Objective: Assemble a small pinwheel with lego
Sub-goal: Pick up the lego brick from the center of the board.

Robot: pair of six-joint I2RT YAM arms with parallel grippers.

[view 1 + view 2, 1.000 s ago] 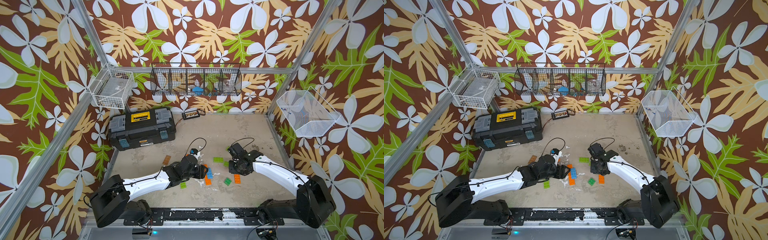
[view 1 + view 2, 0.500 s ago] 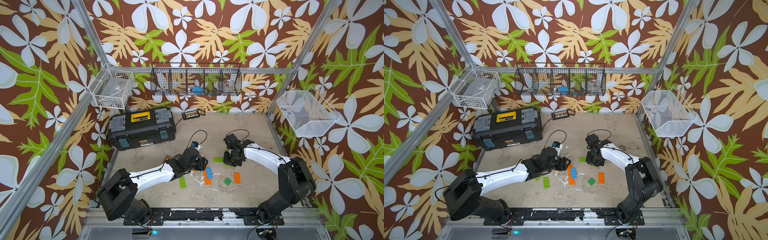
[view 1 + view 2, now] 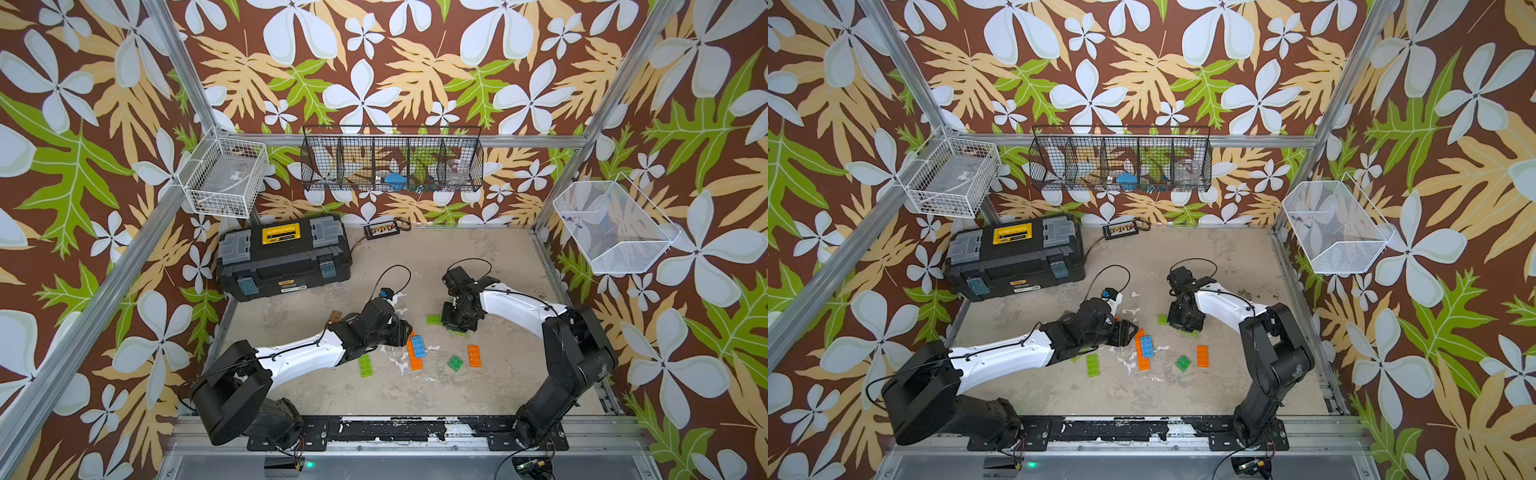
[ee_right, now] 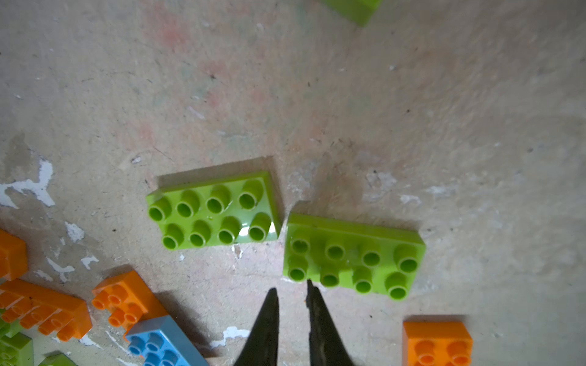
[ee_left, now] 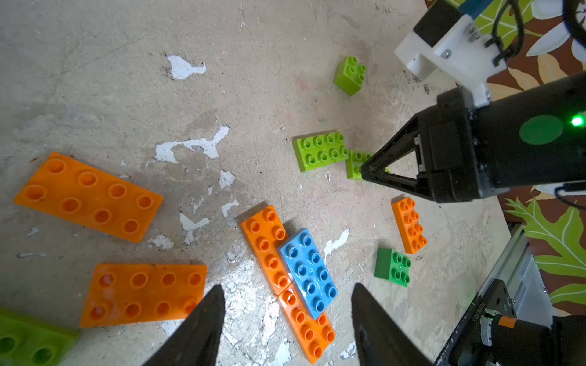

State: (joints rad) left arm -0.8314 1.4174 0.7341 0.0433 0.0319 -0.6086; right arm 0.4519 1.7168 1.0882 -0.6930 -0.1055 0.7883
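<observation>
Now the right gripper (image 3: 454,328), lower middle of a top view, nearly together and empty, should spread before straddling the lime brick (image 4: 353,256) at its tip; left gripper (image 5: 287,286) stands apart.

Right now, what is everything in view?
orange 2x4 bricks: five, orange; two under the blue, one apart, two near the left gripper.
blue 2x4 brick: one, blue, atop two orange ones.
lime 2x4 bricks: at least four, lime; two by the right gripper, the rest by the left arm.
lime 2x2 brick: one, lime, alone.
green 2x2 brick: one, dark green, beside the lone orange.
brown brick: one, brown, by the left arm.
toolbox: one, black, back left.
wire basket: one, black, back wall.
mesh baskets: two, white, side walls.
left gripper: open, over the blue brick.
right gripper: nearly shut, empty, at a lime brick.
</observation>
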